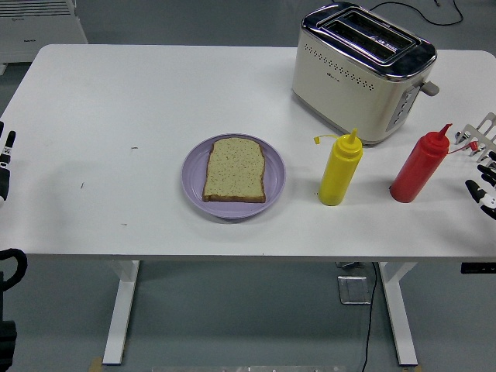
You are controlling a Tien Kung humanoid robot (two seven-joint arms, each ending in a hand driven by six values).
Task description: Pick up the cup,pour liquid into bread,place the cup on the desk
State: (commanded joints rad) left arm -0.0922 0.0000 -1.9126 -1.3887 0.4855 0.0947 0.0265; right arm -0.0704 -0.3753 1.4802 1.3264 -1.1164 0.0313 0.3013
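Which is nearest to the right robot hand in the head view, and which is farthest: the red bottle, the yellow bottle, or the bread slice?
From the right robot hand, at the table's right edge:
1. Red bottle, just to its left.
2. Yellow bottle, further left, in front of the toaster.
3. Bread slice, on the purple plate near the table's middle.

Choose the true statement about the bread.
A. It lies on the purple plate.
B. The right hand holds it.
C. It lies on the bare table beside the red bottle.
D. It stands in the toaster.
A: the bread lies flat on the purple plate, left of the yellow bottle, and neither hand touches it.
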